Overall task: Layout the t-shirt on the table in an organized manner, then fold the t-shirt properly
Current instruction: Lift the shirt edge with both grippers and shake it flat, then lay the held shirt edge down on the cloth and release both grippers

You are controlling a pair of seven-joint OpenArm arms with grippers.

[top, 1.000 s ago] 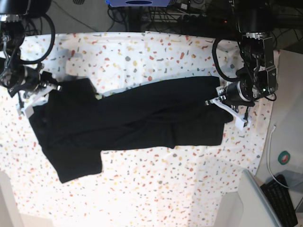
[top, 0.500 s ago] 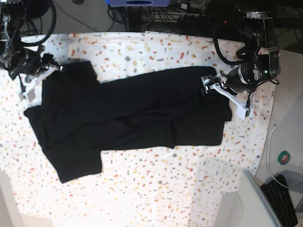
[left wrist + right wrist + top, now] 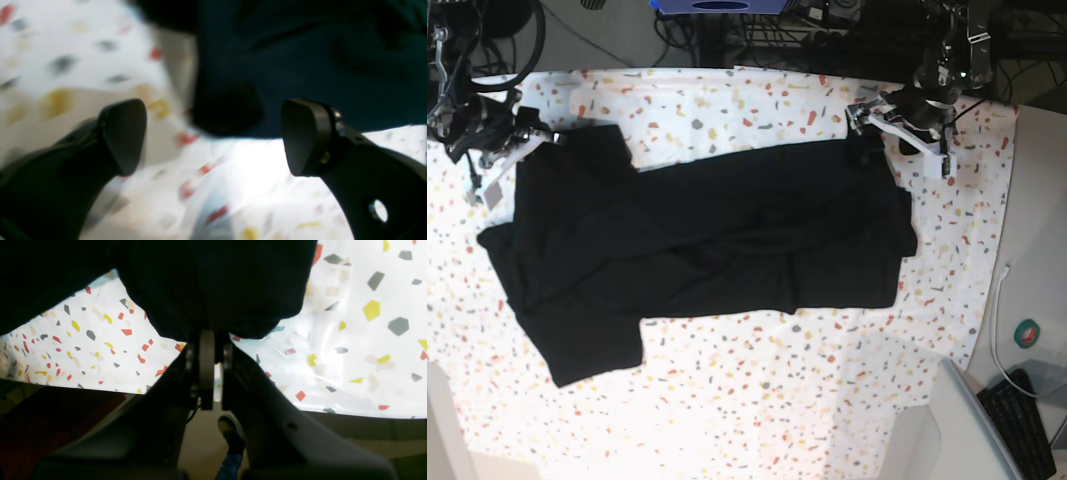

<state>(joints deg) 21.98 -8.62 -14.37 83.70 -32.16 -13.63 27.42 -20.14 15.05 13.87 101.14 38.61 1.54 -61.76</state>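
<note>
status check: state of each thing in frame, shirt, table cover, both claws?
t-shirt: lying on the table, spread lengthwise, wrinkled, not folded; one corner pinched in the right claw.
table: covered by speckled cloth, shirt lying on it.
left claw: open, the shirt's edge between the jaws, not yet gripped.
right claw: shut on the t-shirt.

Base view high overhead; both wrist views low, close, sharing the t-shirt (image 3: 707, 240) edges.
</note>
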